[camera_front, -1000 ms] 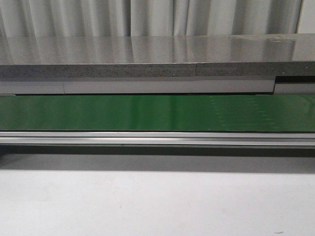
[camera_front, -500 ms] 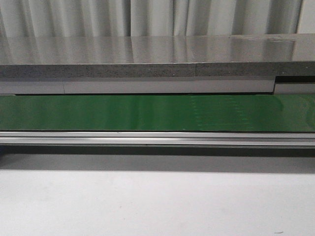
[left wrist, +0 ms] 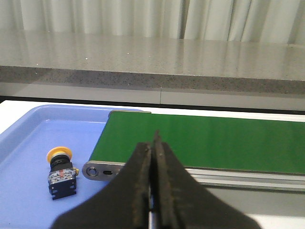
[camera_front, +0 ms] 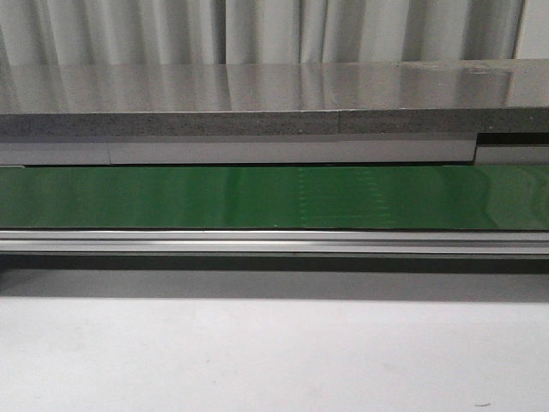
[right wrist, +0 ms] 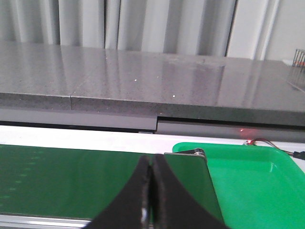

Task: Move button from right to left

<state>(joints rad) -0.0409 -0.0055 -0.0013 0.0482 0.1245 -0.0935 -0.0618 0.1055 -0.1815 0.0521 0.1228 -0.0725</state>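
Note:
The button (left wrist: 61,171), with a yellow-orange cap and a black body with a pale label, lies on its side in a blue tray (left wrist: 28,143) by the left end of the green belt (left wrist: 205,140). It shows only in the left wrist view. My left gripper (left wrist: 153,143) is shut and empty, hanging over the belt's near rail to the right of the button. My right gripper (right wrist: 151,164) is shut and empty over the belt's right end (right wrist: 71,179). No gripper shows in the front view.
A green tray (right wrist: 248,181) sits past the belt's right end. The green belt (camera_front: 274,196) runs across the front view with a metal rail (camera_front: 274,243) along its near side. A grey stone counter (camera_front: 257,99) stands behind, white table (camera_front: 274,356) in front.
A faint pattern on the belt has shifted leftward across the front view. Nothing else has visibly moved.

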